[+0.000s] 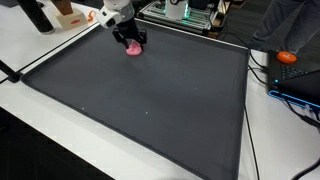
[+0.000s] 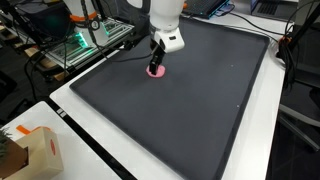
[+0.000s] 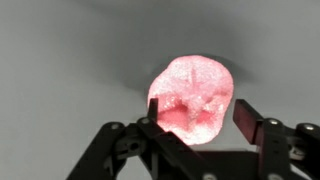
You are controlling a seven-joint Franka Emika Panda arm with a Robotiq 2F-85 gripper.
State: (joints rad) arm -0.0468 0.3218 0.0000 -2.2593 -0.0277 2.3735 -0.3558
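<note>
eyes on a pink lump (image 3: 190, 98), soft-looking and creased, glowing bright in the wrist view. lying flat on a dark mat (image 1: 150, 110), close to one edge and away from the corners, not far from the middle. bracketed by the gripper (image 3: 200, 110), hanging straight over it with the white arm (image 2: 165, 15) rising above. fingers (image 3: 250, 115) set roughly halfway in, one to each side of the lump: one pad overlapping its edge, the opposite pad just beside its flank. cannot tell whether pinching or only framing it, too washed out at the contact line to call. same story in both exterior views: gripper right down at the lump (image 1: 134, 48) (image 2: 156, 71), pink showing beneath the black tips.

moving outward: mat spread over most of a white table (image 1: 40, 130), pale border showing along the visible sides. past the mat's edge closest to the lump, a metal rack (image 2: 75, 45) with green lights inside. in an exterior view, an orange thing (image 1: 288, 57) perched on dark gear off to the table's side, cables (image 1: 258, 95) trailing along that border. in an exterior view, a cardboard box (image 2: 35, 150) at a table corner, well apart from lump and gripper.
</note>
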